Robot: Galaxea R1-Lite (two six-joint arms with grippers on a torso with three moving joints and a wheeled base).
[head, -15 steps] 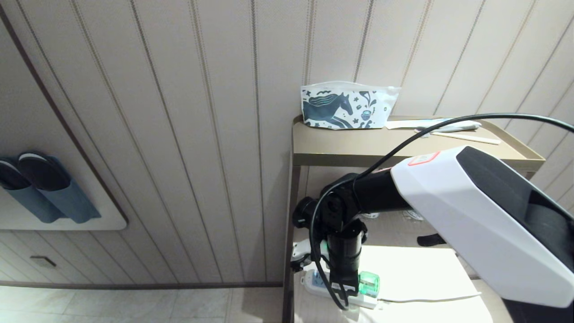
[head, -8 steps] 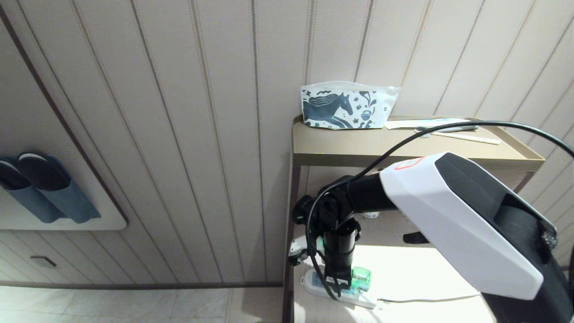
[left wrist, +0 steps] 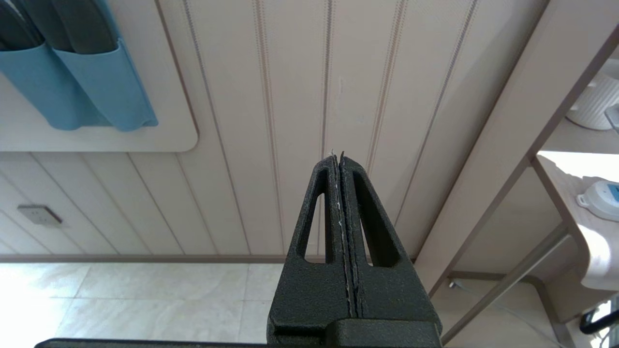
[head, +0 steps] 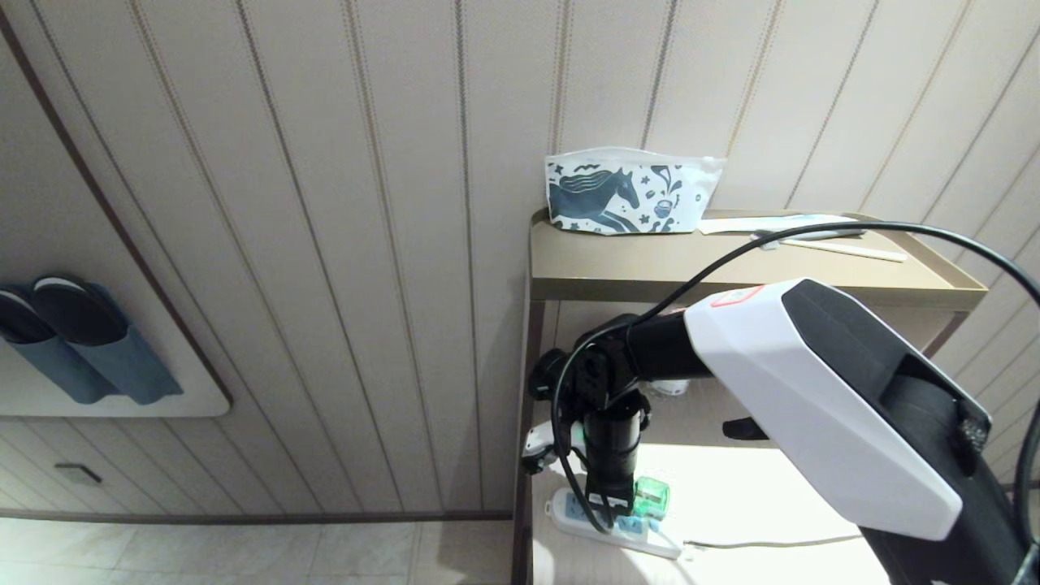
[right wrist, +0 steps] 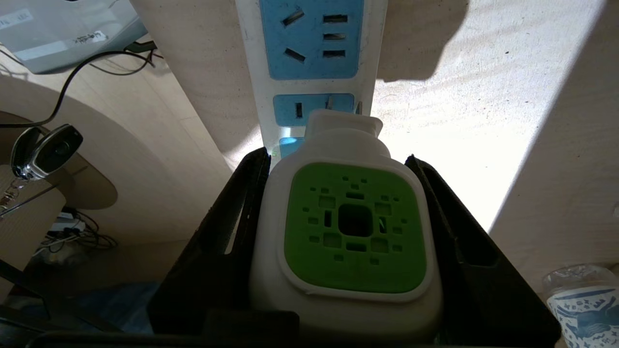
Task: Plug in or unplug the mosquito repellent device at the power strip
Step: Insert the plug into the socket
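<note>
Down on the lower shelf (head: 731, 487), your right gripper (right wrist: 355, 159) is clamped on the mosquito repellent device (right wrist: 355, 232), one black finger against each white flank of its head. The device hangs over the power strip (right wrist: 314, 48), its plug block right at the second blue socket face. I judge this to be the plugging-in step, at the point of seating; whether the pins are already partly in I cannot tell. Next you need a straight push down along the pin line, with no twist, and the grip kept firm so the head does not slip.

Your right wrist view gives the socket slots and the green grille; the head view hides those behind the arm but shows the green bottle (head: 652, 496) beside the wrist. Your left gripper (left wrist: 341, 159) is parked away from the shelves, fingers pressed together on nothing.
</note>
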